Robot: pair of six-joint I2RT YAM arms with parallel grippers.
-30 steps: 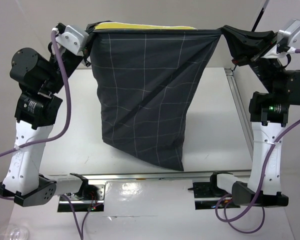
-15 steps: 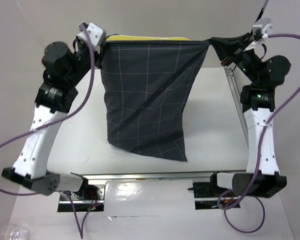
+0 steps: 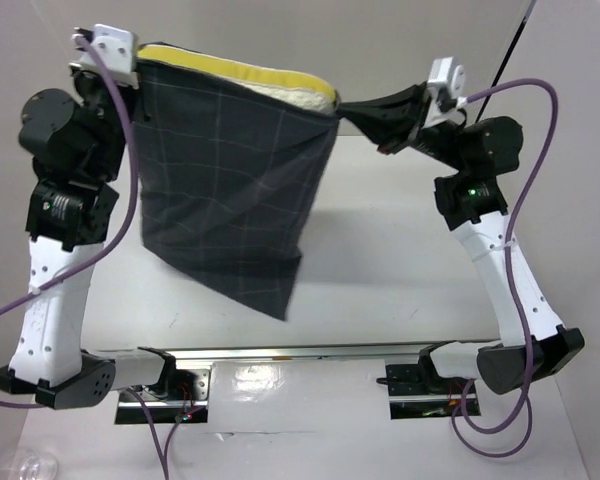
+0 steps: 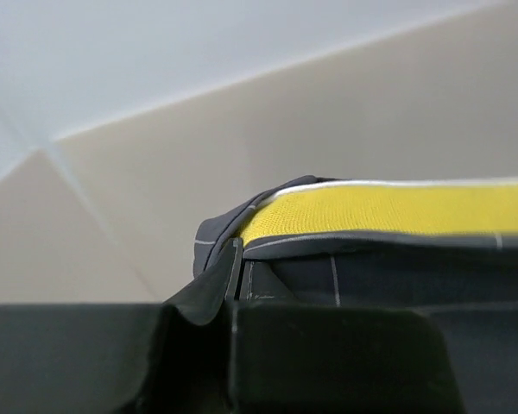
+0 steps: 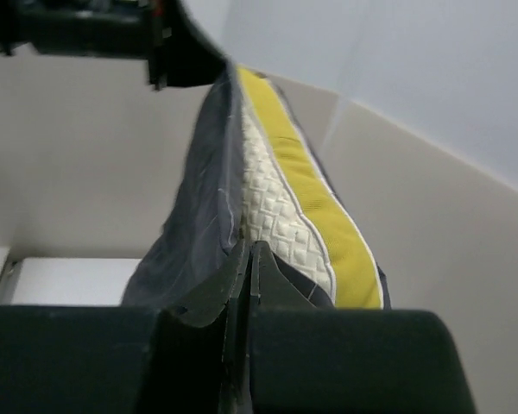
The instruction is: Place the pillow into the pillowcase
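Note:
The dark checked pillowcase point(image 3: 230, 190) hangs in the air above the table, stretched between both grippers by the two corners of its mouth. The pillow point(image 3: 280, 85) sits inside it; only its yellow band and a strip of white quilting stick out of the mouth. My left gripper point(image 3: 137, 68) is shut on the upper left corner point(image 4: 236, 259), with the yellow band point(image 4: 388, 211) just beyond. My right gripper point(image 3: 343, 108) is shut on the lower right corner point(image 5: 249, 259), beside the white quilted pillow point(image 5: 281, 216). The case's top edge slopes down to the right and its bottom point point(image 3: 280, 312) hangs free.
The white table point(image 3: 400, 260) lies under the hanging case. A metal rail point(image 3: 310, 352) runs along the near edge between the arm bases. Purple cables point(image 3: 540, 130) loop off both arms. A clear glass object point(image 3: 20, 465) sits at the bottom left corner.
Both grippers have swung left with the case, the right one coming further in and lower. The top edge went from level to sloping, and more of the pillow shows.

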